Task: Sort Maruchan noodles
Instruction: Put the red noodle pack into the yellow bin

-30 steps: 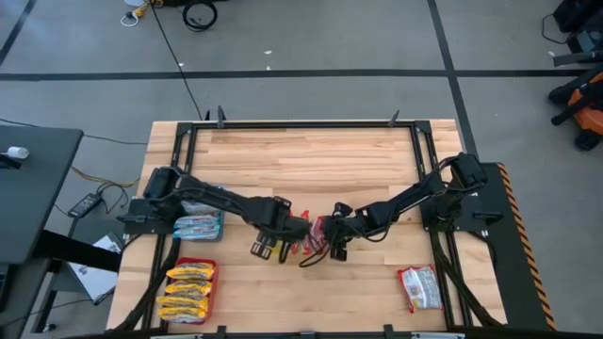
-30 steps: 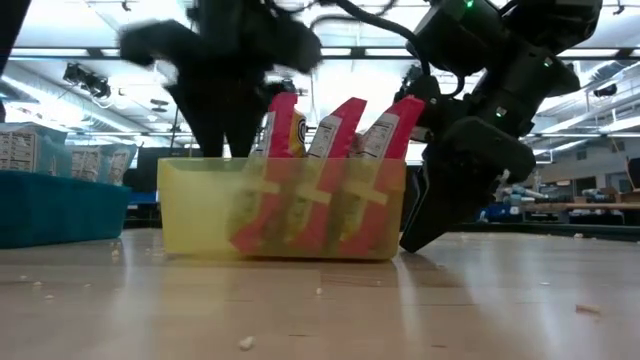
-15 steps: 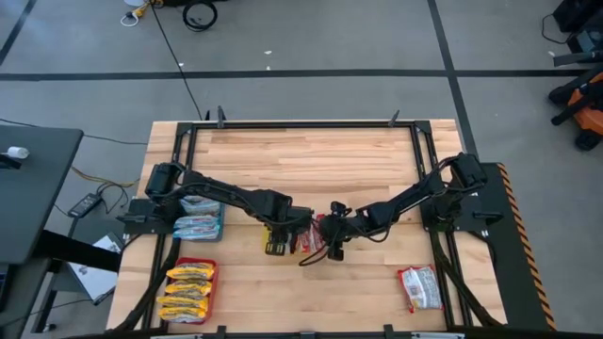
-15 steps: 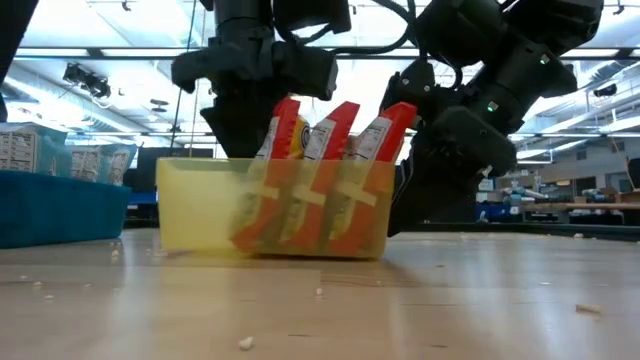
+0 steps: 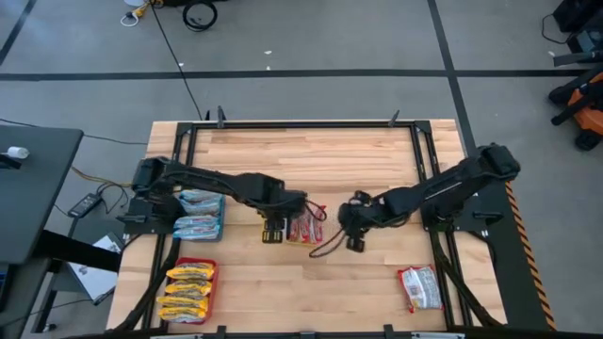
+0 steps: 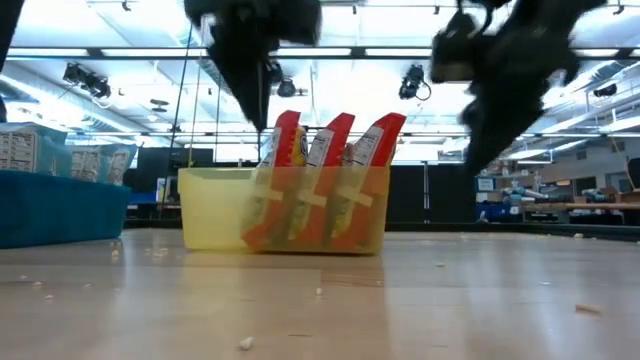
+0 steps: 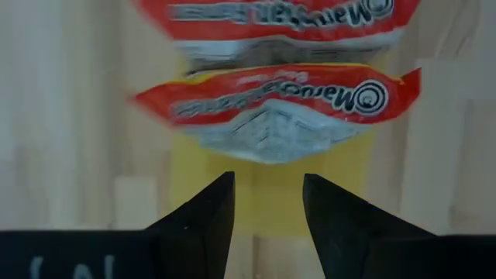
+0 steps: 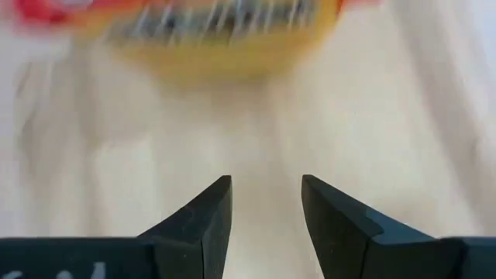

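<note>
A translucent yellow tray (image 6: 215,210) stands mid-table, and three red-and-white Maruchan noodles packets (image 6: 330,160) stand on edge in it, leaning toward the table's right. My left gripper (image 5: 273,233) hovers open above the tray's left part; in its wrist view a packet (image 7: 275,97) and the tray floor (image 7: 271,167) lie beyond the gripper (image 7: 267,201). My right gripper (image 5: 356,240) hangs open to the right of the tray, above bare wood (image 8: 266,203).
A blue tray (image 5: 198,218) with pale blue-white packets sits at the left edge. A red tray (image 5: 188,292) with yellow-orange packets is at the near left. One red-and-white packet (image 5: 419,288) lies flat at the near right. Bare wood spans the far half.
Both grippers have risen from beside the yellow tray. The right one has also drawn away toward the table's right edge, and the left one has gone slightly toward the far edge and rolled. The yellow tray has shifted a little on the table, and its packets still stand on edge.
</note>
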Robot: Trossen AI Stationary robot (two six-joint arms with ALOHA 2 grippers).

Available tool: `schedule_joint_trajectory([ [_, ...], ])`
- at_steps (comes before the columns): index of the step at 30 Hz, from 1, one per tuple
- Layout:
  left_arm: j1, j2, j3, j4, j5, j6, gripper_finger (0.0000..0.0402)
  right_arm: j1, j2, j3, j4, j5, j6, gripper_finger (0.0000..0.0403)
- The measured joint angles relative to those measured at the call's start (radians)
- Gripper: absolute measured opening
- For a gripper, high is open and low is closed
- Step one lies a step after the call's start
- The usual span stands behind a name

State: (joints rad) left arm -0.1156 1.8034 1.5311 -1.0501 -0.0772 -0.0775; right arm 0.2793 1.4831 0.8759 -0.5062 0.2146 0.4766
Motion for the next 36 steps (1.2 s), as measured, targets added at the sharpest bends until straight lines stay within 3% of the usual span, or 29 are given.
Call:
schedule_joint_trajectory([
  [6,-0.116,-0.137,0.0,0.071,-0.121,-0.139,0.0155,0.207,0.025,0.184,-0.342,-0.052,0.205,0.0162],
  [12,-0.333,-0.195,0.001,0.22,-0.272,-0.174,0.0155,0.417,0.209,0.427,-0.561,-0.112,0.375,0.0162],
  [18,-0.556,-0.176,0.0,0.324,-0.372,-0.096,0.0155,0.561,0.385,0.619,-0.821,-0.324,0.569,0.0162],
  [22,-0.674,-0.116,0.0,0.436,-0.565,-0.09,0.0155,0.644,0.447,0.663,-0.85,-0.417,0.638,0.0162],
  [26,-0.743,-0.038,0.0,0.558,-0.706,-0.065,0.0155,0.723,0.463,0.669,-0.85,-0.434,0.706,0.0165],
  [31,-0.76,0.062,0.0,0.645,-0.74,-0.109,0.0155,0.774,0.462,0.666,-0.85,-0.427,0.718,0.0193],
  [36,-0.759,0.139,0.0,0.661,-0.75,-0.177,0.0155,0.781,0.462,0.666,-0.79,-0.353,0.58,0.0239],
])
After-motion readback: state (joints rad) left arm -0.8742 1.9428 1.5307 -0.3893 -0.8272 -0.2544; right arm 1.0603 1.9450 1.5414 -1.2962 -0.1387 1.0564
